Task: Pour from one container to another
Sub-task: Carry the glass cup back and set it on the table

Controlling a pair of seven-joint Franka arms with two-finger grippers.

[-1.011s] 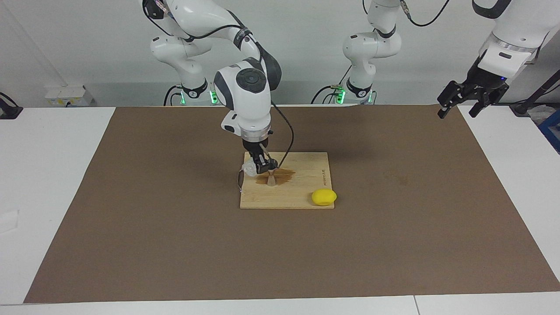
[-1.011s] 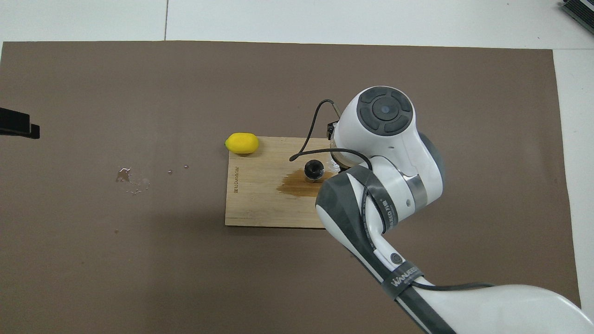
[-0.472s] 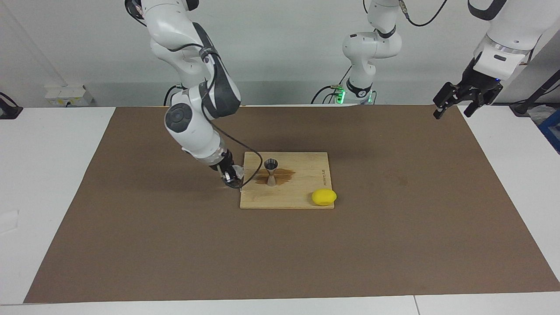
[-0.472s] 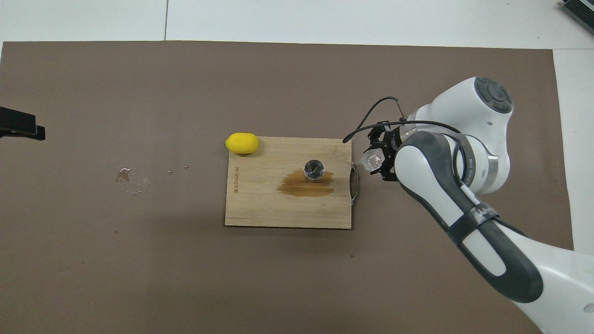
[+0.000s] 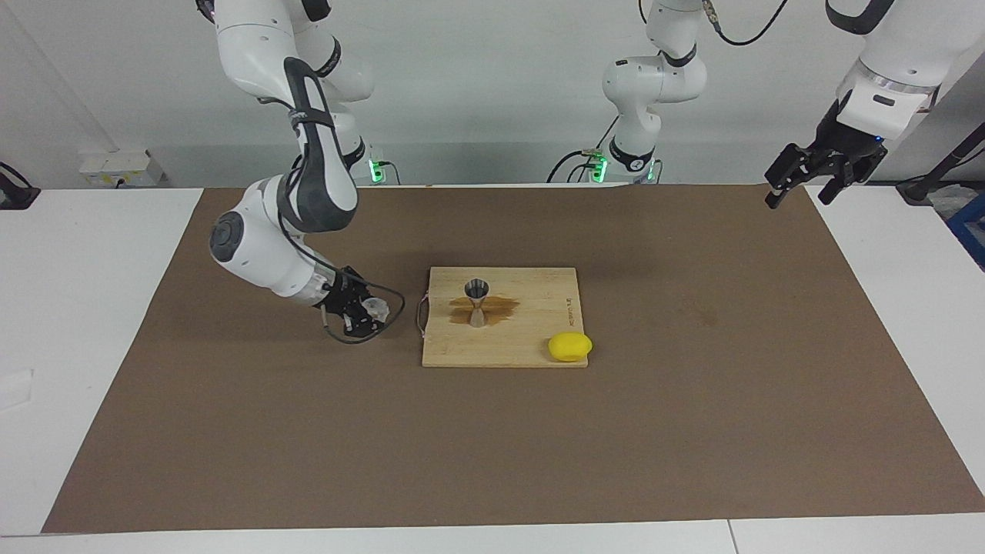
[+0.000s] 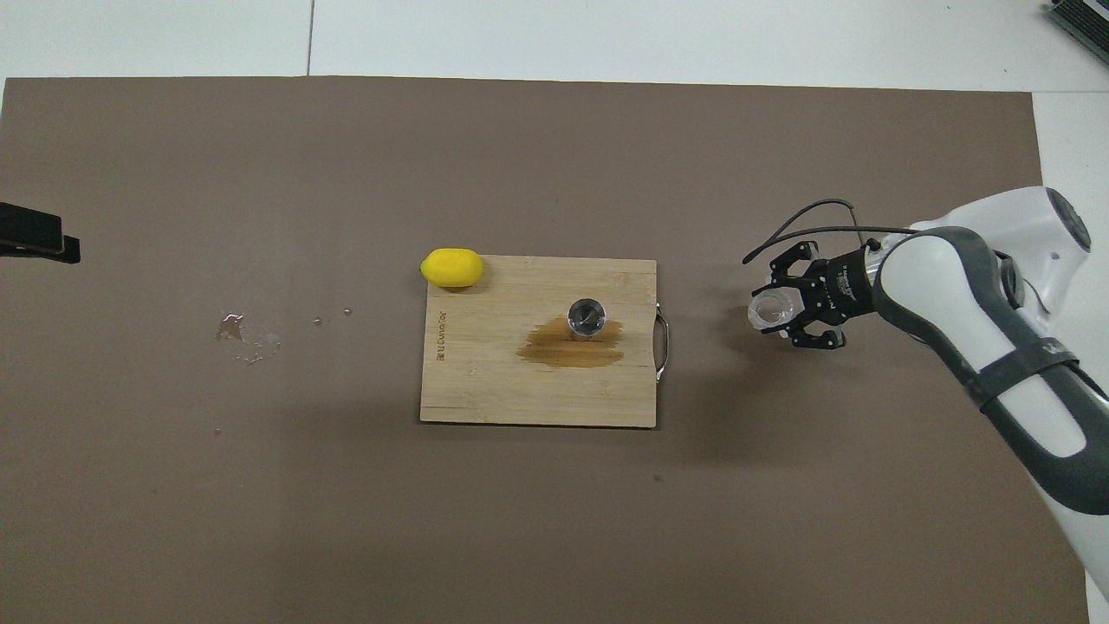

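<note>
The right gripper (image 5: 368,309), clenched on the clear cup (image 5: 376,308), has swung off the cutting board (image 5: 531,354) over the mat.

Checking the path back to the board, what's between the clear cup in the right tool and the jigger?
Overhead view: between the clear cup and the jigger lie bare brown mat, then the cutting board's metal handle and wood.

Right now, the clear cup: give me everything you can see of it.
The clear cup is small, short, cylindrical and see-through, plastic or glass by the look. It is held roughly upright in the right gripper, whose fingers are shut on it, its open mouth turned upward. It hangs over the brown mat, clear of the board's handle end. No liquid is visible inside.
</note>
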